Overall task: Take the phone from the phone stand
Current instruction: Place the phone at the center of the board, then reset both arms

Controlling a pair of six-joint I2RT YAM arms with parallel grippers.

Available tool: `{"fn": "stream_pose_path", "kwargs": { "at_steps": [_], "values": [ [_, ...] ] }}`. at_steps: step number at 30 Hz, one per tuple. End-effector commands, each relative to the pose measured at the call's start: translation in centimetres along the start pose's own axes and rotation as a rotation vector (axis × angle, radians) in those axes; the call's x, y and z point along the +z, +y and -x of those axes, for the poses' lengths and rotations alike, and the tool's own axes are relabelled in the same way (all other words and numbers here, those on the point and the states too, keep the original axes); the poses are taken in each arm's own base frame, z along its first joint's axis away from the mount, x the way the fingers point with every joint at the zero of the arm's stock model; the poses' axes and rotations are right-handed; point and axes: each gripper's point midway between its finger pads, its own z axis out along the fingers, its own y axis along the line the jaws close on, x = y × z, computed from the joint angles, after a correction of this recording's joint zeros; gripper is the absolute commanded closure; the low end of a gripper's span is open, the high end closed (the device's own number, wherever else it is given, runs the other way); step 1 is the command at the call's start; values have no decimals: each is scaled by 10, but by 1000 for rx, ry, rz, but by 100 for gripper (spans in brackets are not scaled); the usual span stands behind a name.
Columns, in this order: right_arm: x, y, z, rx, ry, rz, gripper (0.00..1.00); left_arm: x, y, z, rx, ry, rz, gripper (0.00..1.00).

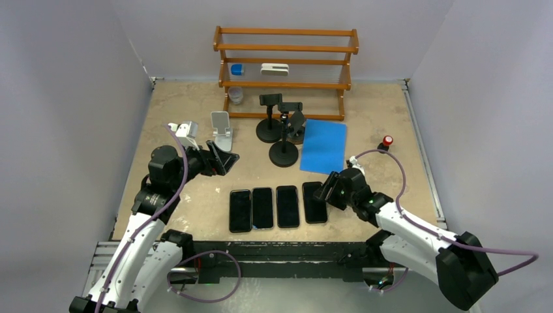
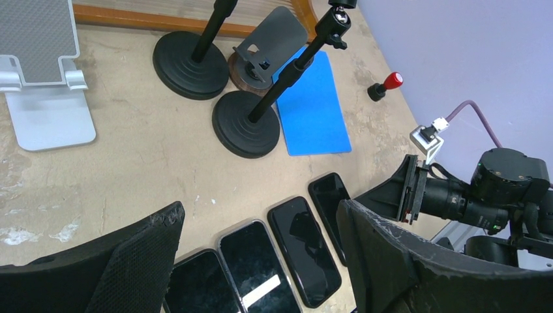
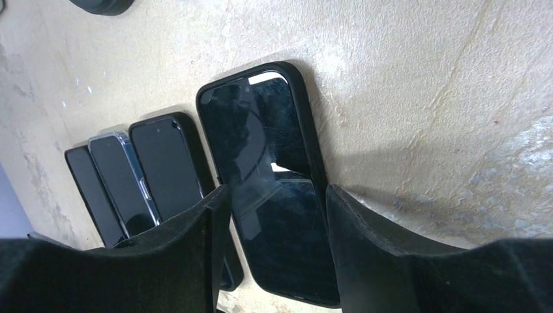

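Sandy, scuffed bench [image 1: 189, 104] between pale walls, with a wooden rack [image 1: 285, 65] along the back edge.

For the right fingers [image 1: 328, 189]: low over the bench, set part-way apart, straddling a black phone [image 3: 274, 189]. Flat and face up between them, glossy screen catching reflections, one long edge beside each finger. Impossible to tell whether clamped on those edges or merely resting next to them. Immediately left of the right fingers, in the same row and packed side by side: three more phones [image 1: 263, 207], all face up on the bench.

For the left fingers [image 1: 222, 158]: spread wide, gripping nothing, held above the bench. Just beyond them, a silver phone stand [image 1: 222, 130], upright on its flat foot. Further out and to their right, two black pole stands [image 1: 283, 155] on round bases, close together. Past those, a blue mat [image 1: 323, 146] lying flat, well beyond the right fingers too. Off toward the right wall, far from both pairs of fingers, a small red-capped knob [image 1: 387, 141].
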Motion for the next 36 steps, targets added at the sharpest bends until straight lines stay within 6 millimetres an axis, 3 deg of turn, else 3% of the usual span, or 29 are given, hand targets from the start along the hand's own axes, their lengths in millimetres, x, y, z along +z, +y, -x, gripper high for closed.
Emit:
{"fn": "stream_pose_path", "kwargs": {
  "at_steps": [1, 10, 18, 25, 29, 32, 36],
  "values": [
    [-14, 20, 28, 24, -118, 61, 41, -1, -4, 8, 31, -30, -9, 15],
    [-59, 68, 96, -74, -372, 146, 37, -3, 0, 13, 10, -48, 36, 15],
    [-76, 109, 125, -154, -488, 251, 35, -5, 19, 20, -59, -105, 151, 14],
    [-113, 185, 137, -183, -711, 329, 34, 7, 57, 16, -289, -91, 391, 11],
    [-99, 194, 162, -107, -797, 119, 30, 9, 73, 8, -436, -54, 556, 6],
    [-91, 193, 174, -58, -827, -19, 21, 13, 69, 10, -407, 14, 583, 5],
    [-99, 193, 190, -58, -907, -85, 11, 15, 63, 24, -331, 56, 588, 4]
  ]
}}
